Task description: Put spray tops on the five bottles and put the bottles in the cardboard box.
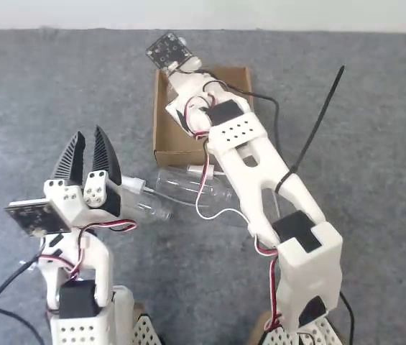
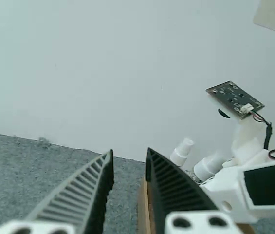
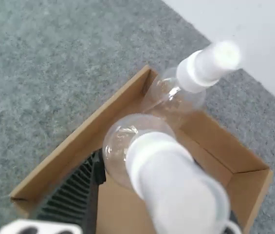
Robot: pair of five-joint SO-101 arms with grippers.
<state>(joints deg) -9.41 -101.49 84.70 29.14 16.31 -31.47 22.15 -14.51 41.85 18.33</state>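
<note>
Right wrist view: clear bottle (image 3: 120,141), white spray top (image 3: 176,190).

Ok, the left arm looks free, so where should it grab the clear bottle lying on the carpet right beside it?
Probably mid-body, from above: the clear plastic bottle lies on its side on the grey carpet, so the left pincer can straddle its round barrel across the long axis. Its white spray top is narrower.

No legible text, brand, number or sign anywhere, cardboard box (image 1: 164,133) walls plain brown, clear bottles (image 1: 188,188) bare of printed labels, markings on the circuit board (image 2: 234,96) too small to read.
</note>
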